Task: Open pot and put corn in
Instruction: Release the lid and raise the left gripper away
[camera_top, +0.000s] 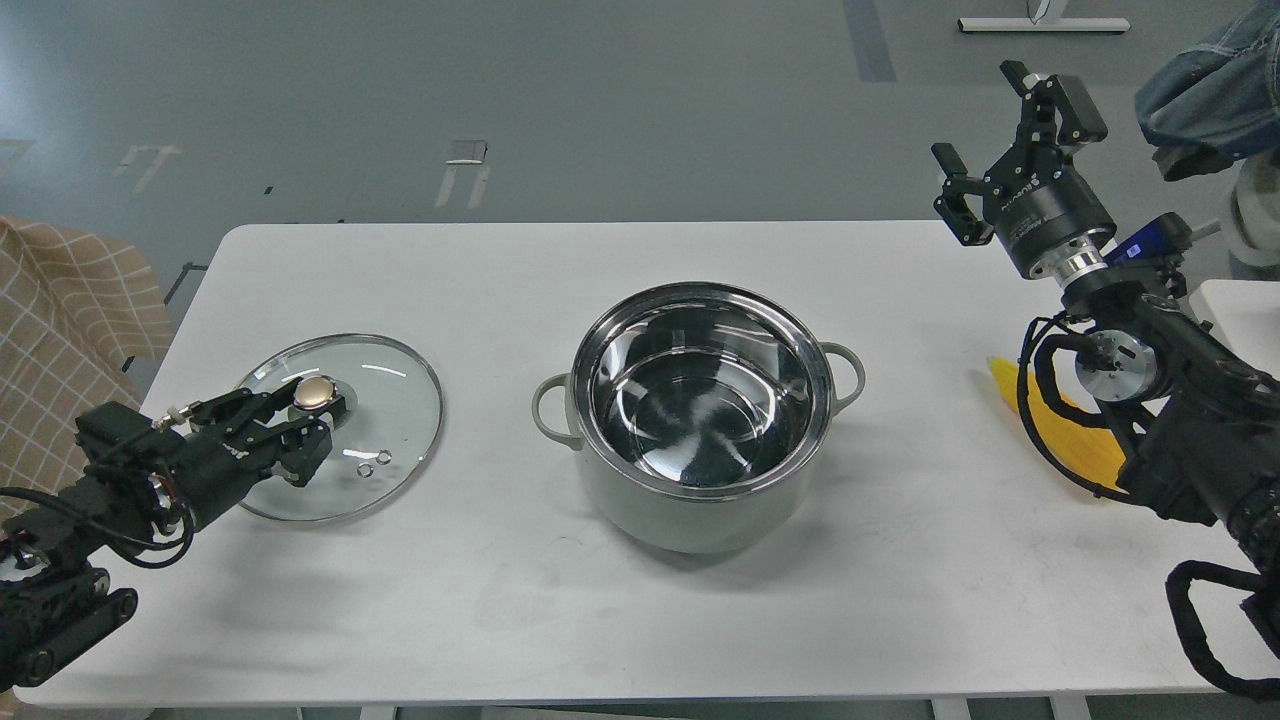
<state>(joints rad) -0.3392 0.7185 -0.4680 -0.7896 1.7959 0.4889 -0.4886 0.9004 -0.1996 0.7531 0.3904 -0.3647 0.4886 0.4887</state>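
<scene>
Right jaws (995, 125) spread, empty; left jaws (318, 415) around gold knob (316, 392); steel-lined pot (700, 415) uncovered.

Item count, head view: 1 table (400, 620), white; 1 pot (700, 420), w/ 2 loop handles, 1 per side; 1 glass lid (400, 400), w/ 1 gold knob (316, 392); 1 corn (1050, 425), yellow, partly hidden behind the right arm; 2 black arms, 1 per side; 2 hands, i.e. left hand (310, 420) and right hand (990, 125), 2 fingers each; 1 checked cloth (60, 320) at left edge.
</scene>
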